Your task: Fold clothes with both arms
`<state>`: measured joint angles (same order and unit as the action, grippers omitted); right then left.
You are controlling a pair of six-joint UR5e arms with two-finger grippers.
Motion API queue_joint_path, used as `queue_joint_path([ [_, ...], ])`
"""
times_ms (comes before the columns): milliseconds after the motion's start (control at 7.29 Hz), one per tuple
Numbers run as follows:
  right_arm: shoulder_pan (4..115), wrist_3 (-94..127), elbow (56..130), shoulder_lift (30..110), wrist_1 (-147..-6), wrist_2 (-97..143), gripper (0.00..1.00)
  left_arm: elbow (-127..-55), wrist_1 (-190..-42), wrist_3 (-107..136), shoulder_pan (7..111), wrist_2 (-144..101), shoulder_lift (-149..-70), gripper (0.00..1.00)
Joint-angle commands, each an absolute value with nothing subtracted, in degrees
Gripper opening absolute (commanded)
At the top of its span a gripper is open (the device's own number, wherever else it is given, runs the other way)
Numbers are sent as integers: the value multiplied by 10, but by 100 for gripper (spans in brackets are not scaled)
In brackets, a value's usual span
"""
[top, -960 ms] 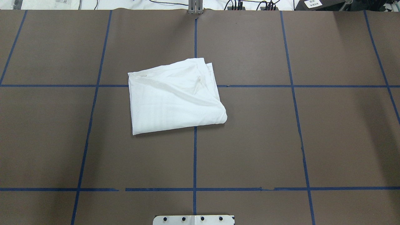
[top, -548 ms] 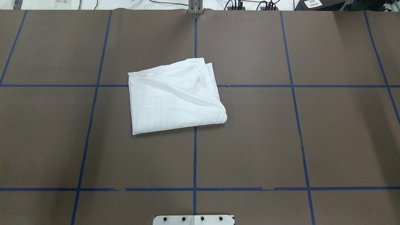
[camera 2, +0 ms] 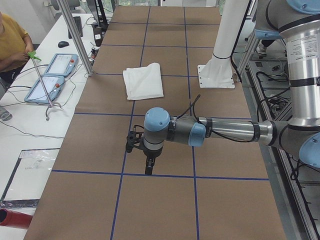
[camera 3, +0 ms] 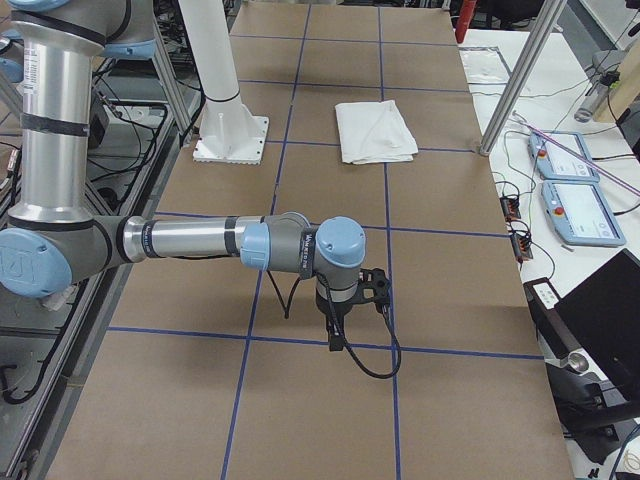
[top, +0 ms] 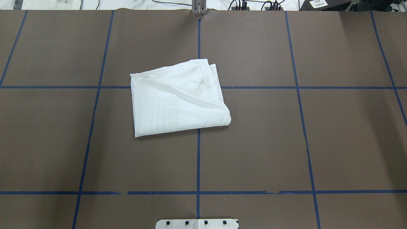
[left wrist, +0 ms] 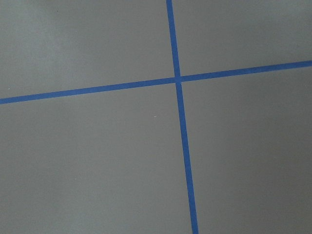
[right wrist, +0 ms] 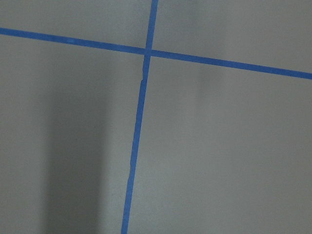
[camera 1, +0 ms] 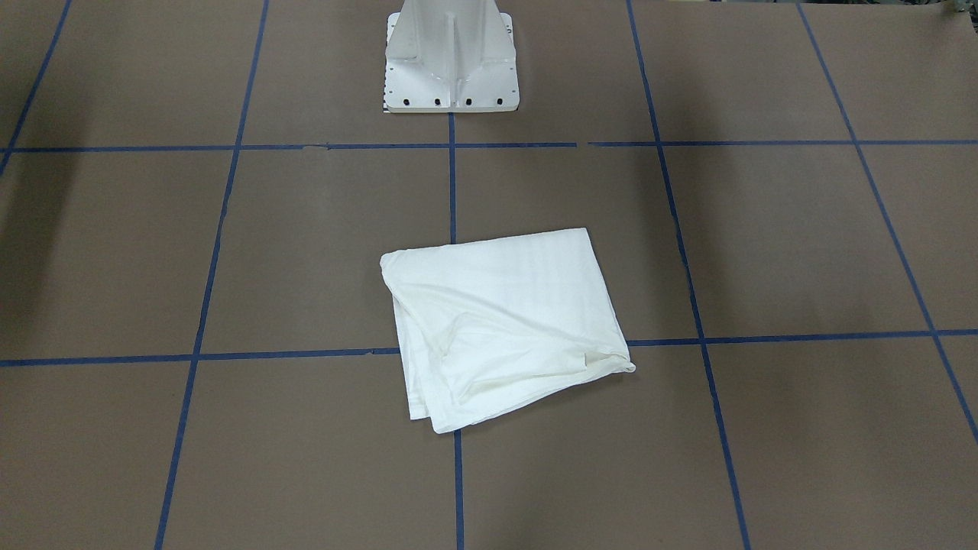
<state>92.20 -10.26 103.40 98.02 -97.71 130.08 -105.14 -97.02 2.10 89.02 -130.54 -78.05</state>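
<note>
White shirt [top: 178, 98] is lying well apart from both jaws, looking soft, light and floppy. Pinching a corner seems best. I cannot tell if jaws are open.

Shows only a flat grey-brown table covering [left wrist: 92, 165] marked with blue tape. Takes in a long line [left wrist: 87, 90] rising gently from the left edge to the right edge, and a second line [left wrist: 186, 156] from top edge to bottom edge, near upright, drifting slightly rightward lower down. Places their crossing [left wrist: 177, 79] above and right of frame centre. Catches a tiny pale speck [left wrist: 155, 117] below and left of it.
</note>
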Motion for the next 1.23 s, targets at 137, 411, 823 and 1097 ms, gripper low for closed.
queue_joint_path([
  [137,921,-104,1033,980,-976,1301,100,-1049,-968,21,890,-1308,-779,100],
  [411,921,-103,1035,980,-976,1298,100,-1053,-969,18,890,-1308,-768,100],
  [823,921,-100,1035,980,-976,1300,100,-1050,-969,18,891,-1308,-767,100],
  [1097,921,-100,1035,980,-976,1300,100,-1049,-969,18,890,-1308,-767,100],
])
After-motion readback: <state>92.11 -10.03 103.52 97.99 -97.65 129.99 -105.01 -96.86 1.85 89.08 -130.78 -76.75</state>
